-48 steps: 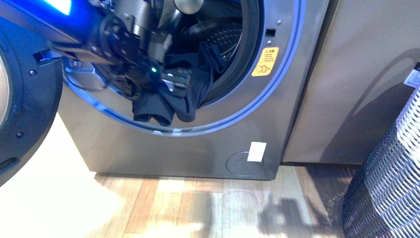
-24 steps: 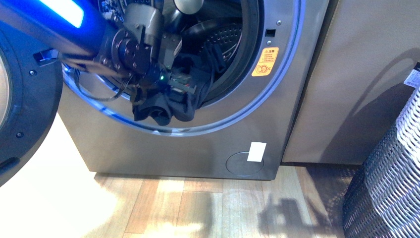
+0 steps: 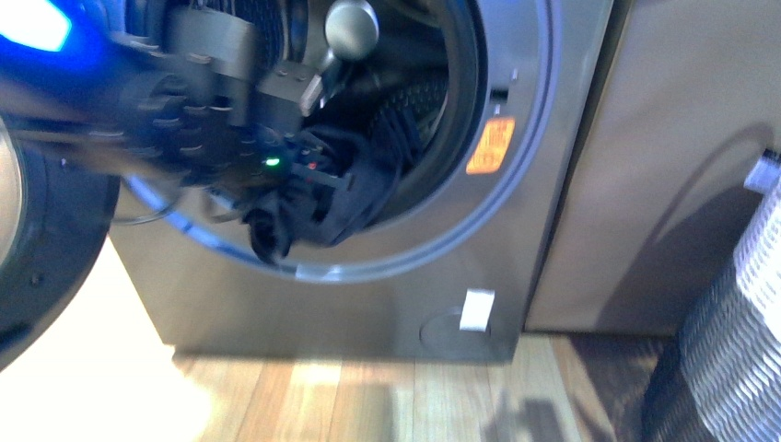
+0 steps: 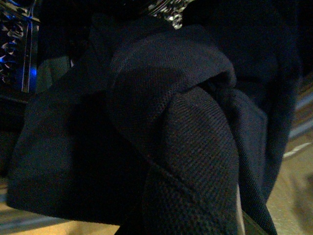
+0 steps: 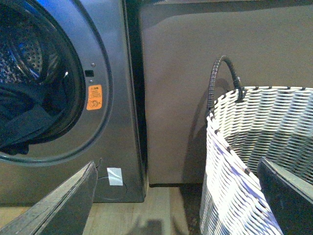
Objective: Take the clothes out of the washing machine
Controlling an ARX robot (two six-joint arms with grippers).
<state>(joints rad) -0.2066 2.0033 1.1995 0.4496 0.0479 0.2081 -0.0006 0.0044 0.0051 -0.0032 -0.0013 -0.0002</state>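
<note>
Blur covers the front view, so the camera and the left arm are both moving. Compared with half a second ago, the left gripper (image 3: 304, 175) has risen a little and drawn back from the mouth of the machine (image 3: 368, 295). The bunch of clothes (image 3: 313, 207) has come with it and is gathered tighter. Your pull-out looks under way, not finished.

The dark navy clothes hang out of the machine's mouth and over its lower rim, and the rest trails back into the drum (image 3: 419, 83). The left wrist view is filled with the clothes (image 4: 161, 122), folded knit pressed close to the lens. That hides the jaws, so you cannot tell whether they are clamped on the cloth. The way the bundle follows the arm does suggest a hold.

The right gripper (image 5: 177, 164) waits well to the right of the machine, its jaws wide apart and holding nothing.

Containers: the drum holds the tail end of the clothes, and nothing else shows in it. The basket (image 5: 254, 127), woven white and grey with a dark handle, stands on the floor to the right of the machine, past a plain brown panel. Only its rim, outer wall and part of its inner wall show, so its contents cannot be told. The door (image 3: 37, 230) hangs open to the left of the machine.

Expect the trailing cloth to drag on the machine's rim as it comes free.
</note>
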